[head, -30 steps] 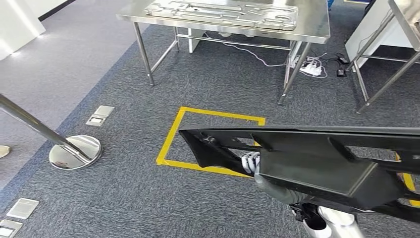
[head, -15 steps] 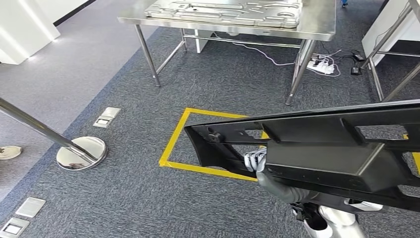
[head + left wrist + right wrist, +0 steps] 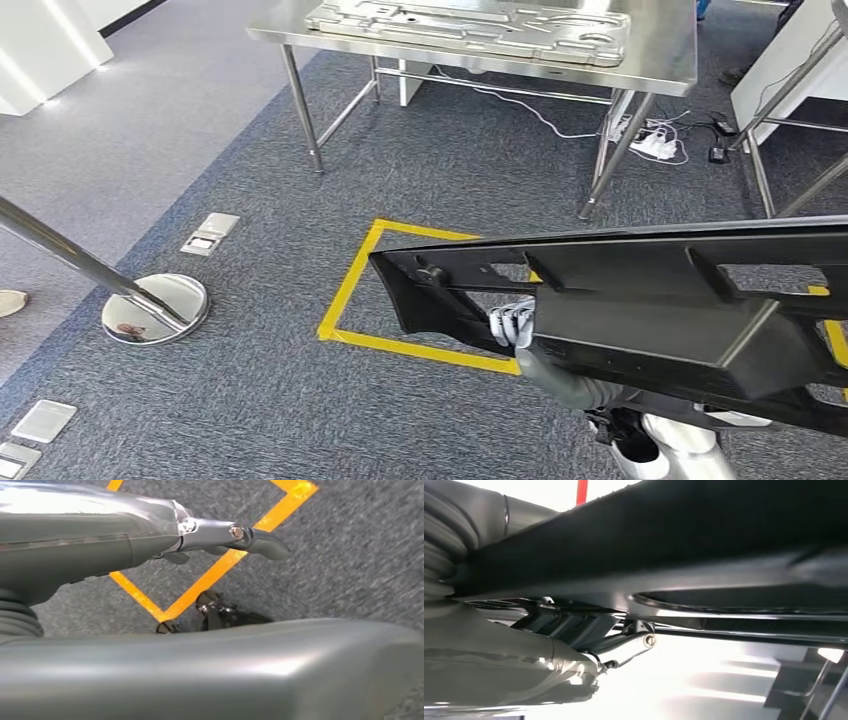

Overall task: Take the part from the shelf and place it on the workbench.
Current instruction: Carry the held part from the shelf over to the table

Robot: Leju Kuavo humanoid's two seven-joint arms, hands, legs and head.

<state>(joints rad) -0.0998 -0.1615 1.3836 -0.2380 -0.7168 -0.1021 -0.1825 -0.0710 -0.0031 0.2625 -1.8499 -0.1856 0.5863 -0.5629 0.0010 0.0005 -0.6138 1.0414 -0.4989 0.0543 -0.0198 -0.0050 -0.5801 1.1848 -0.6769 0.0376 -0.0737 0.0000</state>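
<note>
I carry a long black plastic part [image 3: 650,310] low in front of me, across the right half of the head view. My right hand [image 3: 513,325] grips its lower edge from underneath, near the part's left end. In the right wrist view my right hand [image 3: 524,665] holds the part [image 3: 704,535] from below, with a finger on its rim. The left wrist view has my left hand [image 3: 90,535] over carpet and yellow tape. The steel workbench [image 3: 650,65] stands ahead at the top of the head view.
A silver pressed metal panel [image 3: 470,25] lies on the workbench. A yellow tape square [image 3: 350,285] marks the carpet before it. A chrome stanchion base [image 3: 155,305] and floor boxes [image 3: 210,232] lie left. Cables and a power strip [image 3: 655,145] sit under the bench; another table's legs [image 3: 790,110] stand right.
The whole picture has shifted slightly as the camera moved. The part's right end has tilted up a little from level. My right hand keeps its hold.
</note>
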